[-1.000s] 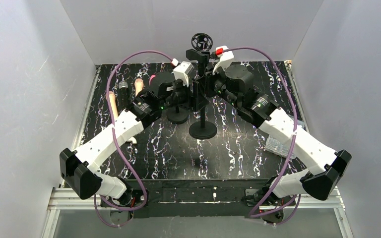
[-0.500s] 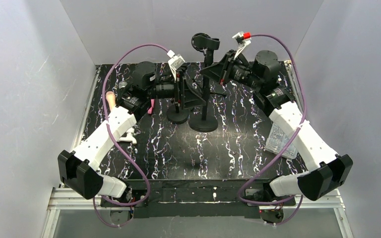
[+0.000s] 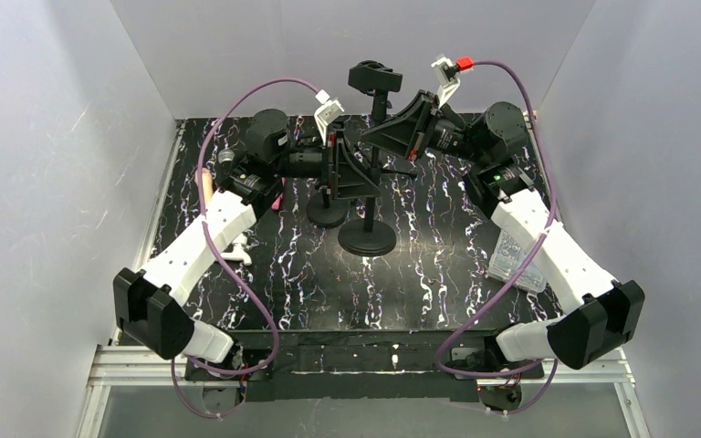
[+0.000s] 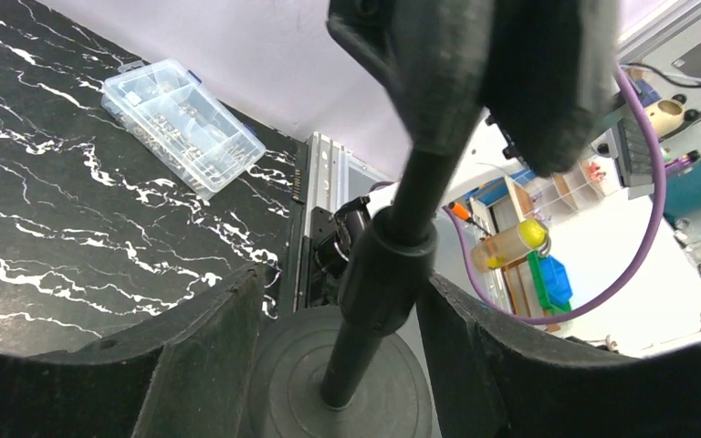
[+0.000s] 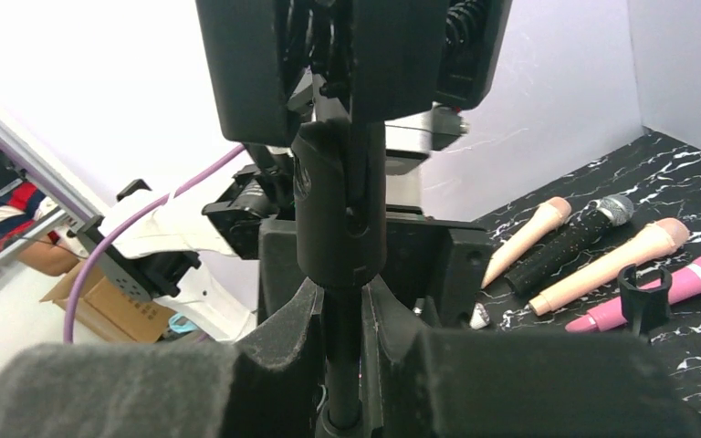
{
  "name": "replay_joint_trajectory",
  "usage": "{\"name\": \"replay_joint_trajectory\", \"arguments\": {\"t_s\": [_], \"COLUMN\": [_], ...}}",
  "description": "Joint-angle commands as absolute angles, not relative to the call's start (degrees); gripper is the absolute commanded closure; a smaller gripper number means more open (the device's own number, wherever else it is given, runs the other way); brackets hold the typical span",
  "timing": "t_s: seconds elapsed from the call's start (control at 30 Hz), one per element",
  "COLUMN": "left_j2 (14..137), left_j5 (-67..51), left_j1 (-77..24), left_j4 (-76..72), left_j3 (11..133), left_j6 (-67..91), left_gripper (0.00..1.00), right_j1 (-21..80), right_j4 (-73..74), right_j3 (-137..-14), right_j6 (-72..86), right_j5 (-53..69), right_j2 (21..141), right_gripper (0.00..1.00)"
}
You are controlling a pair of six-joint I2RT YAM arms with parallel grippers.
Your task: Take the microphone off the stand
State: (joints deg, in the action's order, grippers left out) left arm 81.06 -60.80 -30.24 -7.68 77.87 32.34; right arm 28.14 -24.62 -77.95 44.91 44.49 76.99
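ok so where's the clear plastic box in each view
Top external: box by the right edge of the table.
Left wrist: box at upper left, lying on the table.
Right wrist: not in it.
Shared landmark: the black marbled table, in all three views; in the right wrist view it shows at lower right.

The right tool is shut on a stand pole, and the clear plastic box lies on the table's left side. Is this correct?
Wrong side: the clear plastic box lies on the table's right side, as the top external view shows. The right tool is shut on a stand pole.
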Motion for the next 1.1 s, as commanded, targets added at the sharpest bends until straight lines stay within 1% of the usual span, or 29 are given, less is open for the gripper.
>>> {"name": "replay_joint_trajectory", "arguments": {"t_s": [0.0,0.17,0.27,0.3,0.43,0.5,0.57,0.63,0.73,0.77,0.83,0.87,0.9,0.93,0.97,1.0,1.07], "left_j2": [81.64,83.59,84.56,84.80,85.49,85.69,85.93,85.53,84.09,83.18,82.01,81.60,81.15,80.73,80.43,80.22,79.96], "left_j5": [-62.52,-64.09,-64.60,-64.72,-65.12,-64.68,-63.74,-61.41,-57.61,-56.39,-54.82,-54.35,-54.12,-53.87,-53.73,-53.63,-53.09], "left_j1": [-30.15,-30.12,-30.07,-30.06,-30.13,-30.15,-30.15,-30.15,-30.23,-30.28,-30.20,-30.15,-30.07,-29.95,-29.78,-29.65,-29.16], "left_j4": [-12.36,-15.73,-16.70,-16.89,-17.29,-17.31,-17.29,-17.27,-17.07,-17.07,-17.04,-17.05,-16.98,-16.83,-16.67,-16.50,-16.12], "left_j3": [79.73,81.16,81.67,81.62,81.61,81.34,81.30,80.73,79.21,78.82,78.36,78.28,78.30,78.46,78.58,78.65,78.51], "left_j6": [36.13,40.12,41.82,42.14,43.37,43.70,44.05,43.99,41.70,41.03,39.84,39.35,38.95,38.72,38.64,38.67,38.65], "left_gripper": [0.41,0.41,0.45,0.48,0.70,0.86,1.00,1.00,1.00,1.00,1.00,1.00,1.00,1.00,1.00,1.00,1.00], "right_j1": [28.21,28.30,28.37,28.39,28.39,28.68,29.58,30.72,31.63,31.64,31.41,30.82,29.76,27.94,25.54,22.87,18.23], "right_j4": [-32.87,-32.27,-30.39,-29.24,-24.90,-22.62,-17.23,-10.92,-8.56,-8.08,-5.93,-4.80,-3.81,-3.51,-4.22,-6.64,-15.15], "right_j3": [-77.95,-76.61,-76.56,-76.73,-77.12,-77.51,-78.83,-80.63,-81.07,-81.23,-81.99,-82.14,-82.09,-81.58,-80.49,-78.52,-72.65], "right_j6": [49.26,48.45,46.34,45.26,42.11,40.41,36.35,31.99,29.42,29.21,27.72,26.64,25.98,26.06,27.01,29.07,33.83], "right_j5": [45.71,45.43,44.25,43.56,40.85,39.24,35.67,31.14,27.93,27.99,27.60,27.88,28.89,30.91,35.58,39.80,44.38], "right_j2": [75.94,75.87,75.76,75.75,75.61,75.38,75.17,75.06,74.80,74.77,74.46,74.06,73.47,72.82,72.27,71.37,68.72], "right_gripper": [0.99,0.99,0.99,0.99,0.99,0.99,0.99,0.99,0.99,0.87,0.45,0.31,0.21,0.16,0.14,0.13,0.09]}}
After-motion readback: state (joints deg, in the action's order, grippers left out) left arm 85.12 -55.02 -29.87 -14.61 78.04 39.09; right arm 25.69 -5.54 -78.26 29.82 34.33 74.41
